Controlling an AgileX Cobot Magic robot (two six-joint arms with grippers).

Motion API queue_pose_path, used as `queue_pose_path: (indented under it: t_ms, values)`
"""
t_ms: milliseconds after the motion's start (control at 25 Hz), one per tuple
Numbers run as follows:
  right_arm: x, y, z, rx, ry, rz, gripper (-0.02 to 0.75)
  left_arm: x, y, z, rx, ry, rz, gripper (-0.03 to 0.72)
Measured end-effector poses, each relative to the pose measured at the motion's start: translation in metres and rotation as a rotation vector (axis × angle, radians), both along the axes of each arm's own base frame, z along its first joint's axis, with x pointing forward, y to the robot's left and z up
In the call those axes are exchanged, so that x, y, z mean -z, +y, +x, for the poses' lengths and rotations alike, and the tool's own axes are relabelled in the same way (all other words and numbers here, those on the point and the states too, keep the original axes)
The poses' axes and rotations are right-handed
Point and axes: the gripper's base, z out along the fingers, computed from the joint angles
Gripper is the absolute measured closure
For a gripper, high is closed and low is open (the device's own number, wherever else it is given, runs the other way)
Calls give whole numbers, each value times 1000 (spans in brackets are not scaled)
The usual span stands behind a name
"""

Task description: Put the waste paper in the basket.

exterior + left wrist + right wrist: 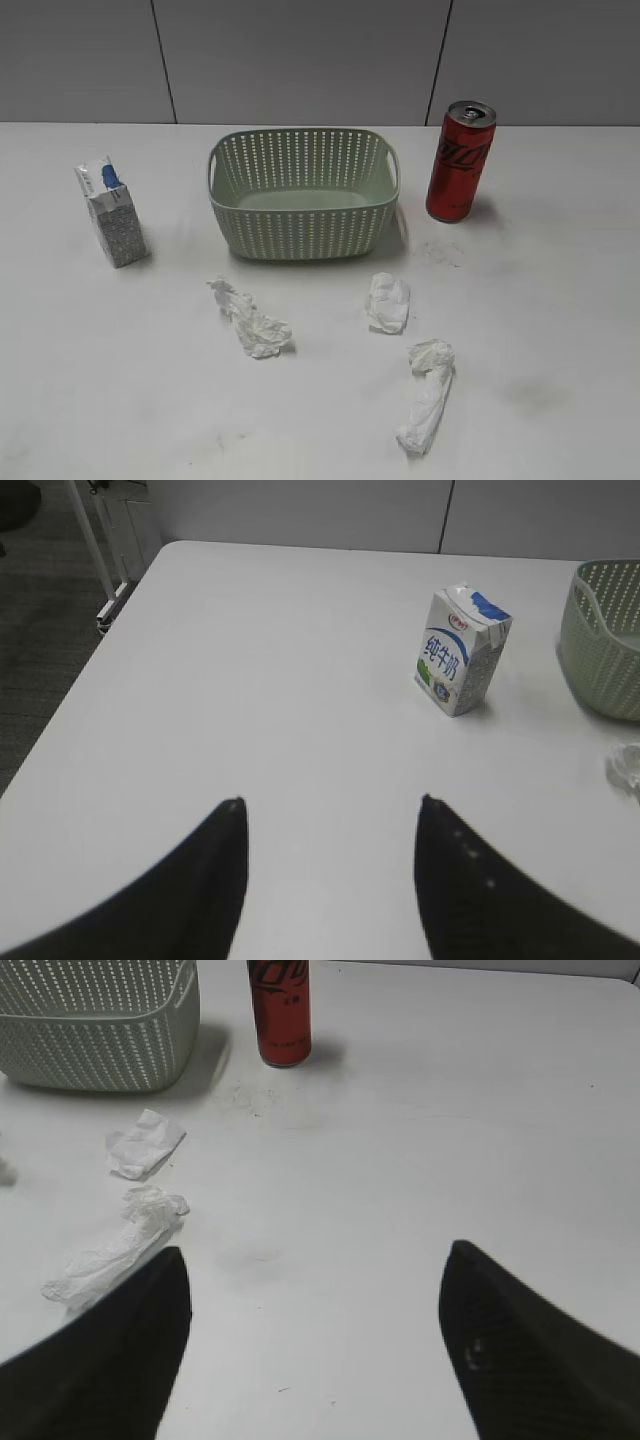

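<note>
Three crumpled white paper wads lie on the white table in front of the pale green basket (302, 195): a left wad (250, 320), a middle wad (388, 302) and a long right wad (428, 395). The basket looks empty. Neither gripper shows in the exterior view. My left gripper (330, 805) is open and empty over bare table, far left of the basket (605, 640). My right gripper (315, 1255) is open and empty, with the long wad (115, 1250) by its left finger and the middle wad (145, 1145) beyond. The basket (100, 1025) stands at the far left of the right wrist view.
A red drink can (460, 160) stands upright right of the basket and also shows in the right wrist view (280, 1010). A small white milk carton with a blue mark (110, 212) stands left of the basket, also in the left wrist view (462, 652). The table's left edge (75, 690) drops off.
</note>
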Motion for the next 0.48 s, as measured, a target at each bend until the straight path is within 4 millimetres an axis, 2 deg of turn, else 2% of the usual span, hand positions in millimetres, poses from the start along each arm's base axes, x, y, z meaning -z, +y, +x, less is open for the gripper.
queue_pose_path:
  t_ms: [480]
  values:
    - [-1, 0, 0, 0, -4, 0, 155, 0, 0, 0, 0, 0, 0, 295]
